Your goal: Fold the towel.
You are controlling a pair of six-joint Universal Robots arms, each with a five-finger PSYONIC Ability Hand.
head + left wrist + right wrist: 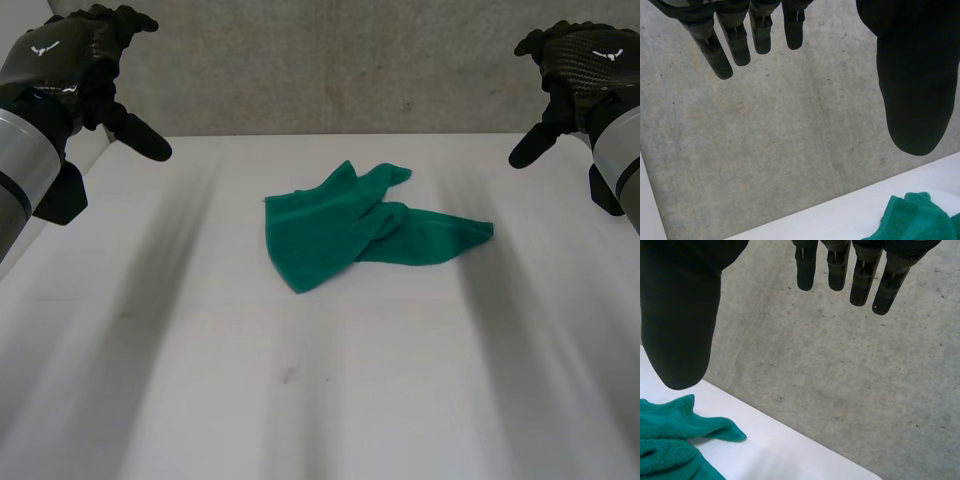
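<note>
Left hand (60, 58), right hand (585, 55) spread — towel (320, 235) crumpled, crosswise

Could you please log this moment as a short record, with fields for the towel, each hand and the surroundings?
towel: green towel, crumpled and bunched over itself, mid-table
left: left hand open, raised over the table's left side, clear of the towel
right: right hand open, raised over the table's right side, clear of the towel
surface: white table
backdrop: concrete floor
progress: fold not yet begun
</note>
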